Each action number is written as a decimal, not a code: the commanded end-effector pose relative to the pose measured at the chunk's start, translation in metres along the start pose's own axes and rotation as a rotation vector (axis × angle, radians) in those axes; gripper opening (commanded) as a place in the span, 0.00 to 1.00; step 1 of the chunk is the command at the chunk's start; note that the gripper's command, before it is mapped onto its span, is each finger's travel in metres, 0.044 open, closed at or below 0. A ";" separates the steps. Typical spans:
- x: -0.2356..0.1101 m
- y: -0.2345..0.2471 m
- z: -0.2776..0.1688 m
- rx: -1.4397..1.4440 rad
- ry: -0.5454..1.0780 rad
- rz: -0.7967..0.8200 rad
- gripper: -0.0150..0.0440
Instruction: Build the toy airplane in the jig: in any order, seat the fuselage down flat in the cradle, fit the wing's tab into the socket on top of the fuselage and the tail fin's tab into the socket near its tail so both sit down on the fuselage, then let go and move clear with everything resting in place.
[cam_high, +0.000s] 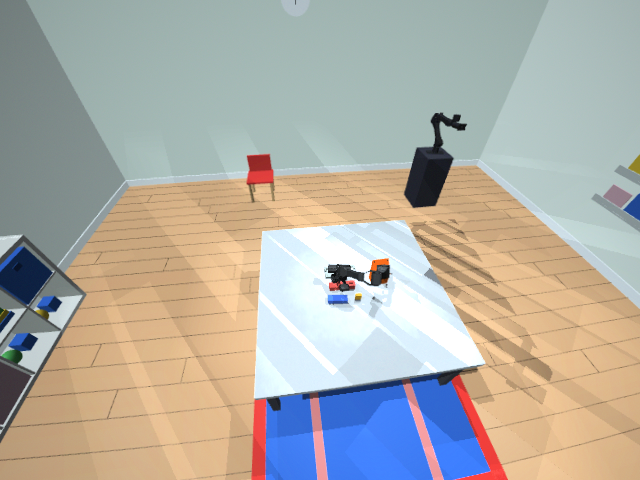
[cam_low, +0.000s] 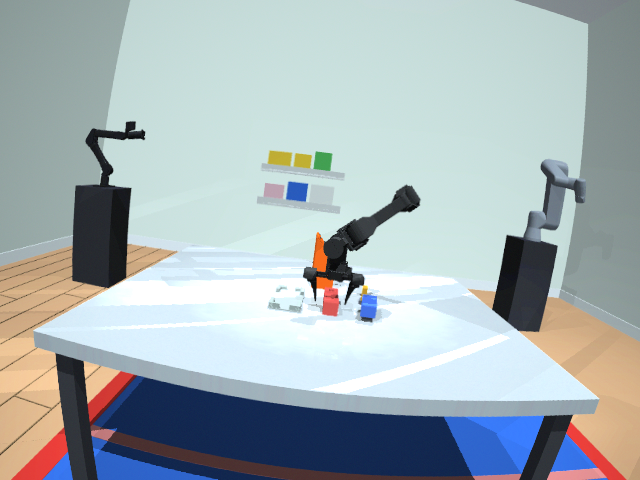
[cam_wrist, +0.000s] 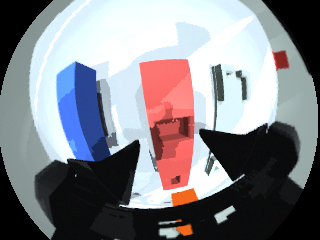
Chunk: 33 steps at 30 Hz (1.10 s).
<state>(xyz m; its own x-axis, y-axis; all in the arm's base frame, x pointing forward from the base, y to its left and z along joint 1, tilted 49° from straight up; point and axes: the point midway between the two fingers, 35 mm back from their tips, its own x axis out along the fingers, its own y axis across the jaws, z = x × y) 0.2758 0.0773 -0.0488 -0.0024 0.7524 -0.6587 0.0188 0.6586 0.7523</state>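
The red fuselage (cam_high: 337, 285) (cam_low: 330, 305) (cam_wrist: 164, 87) lies flat on the table, outside the jig. My gripper (cam_high: 338, 279) (cam_low: 330, 296) (cam_wrist: 170, 138) is open and empty, pointing down with one finger on each side of the fuselage. The blue wing (cam_high: 337, 299) (cam_low: 368, 307) (cam_wrist: 80, 110) lies just beside the fuselage. The small yellow tail fin (cam_high: 357, 296) (cam_low: 364, 290) sits near the wing. The pale jig (cam_low: 286, 298) (cam_wrist: 230, 83) with its cradle stands on the fuselage's other side and holds nothing.
The arm's orange base (cam_high: 379, 269) (cam_low: 320, 258) stands just behind the parts. The white table (cam_high: 361, 351) (cam_low: 206, 356) extends well around them. Other arms on black pedestals (cam_high: 428, 175) (cam_low: 100, 235) (cam_low: 524, 281) stand off the table.
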 end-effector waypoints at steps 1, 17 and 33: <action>0.006 0.001 -0.003 0.009 0.006 0.007 1.00; 0.007 0.001 -0.003 0.009 0.006 0.007 0.54; -0.025 -0.003 0.003 0.010 0.002 -0.007 0.25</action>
<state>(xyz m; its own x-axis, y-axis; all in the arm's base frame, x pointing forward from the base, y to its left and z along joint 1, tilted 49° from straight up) 0.2752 0.0635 -0.0401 -0.0114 0.7534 -0.6575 0.0383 0.6573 0.7526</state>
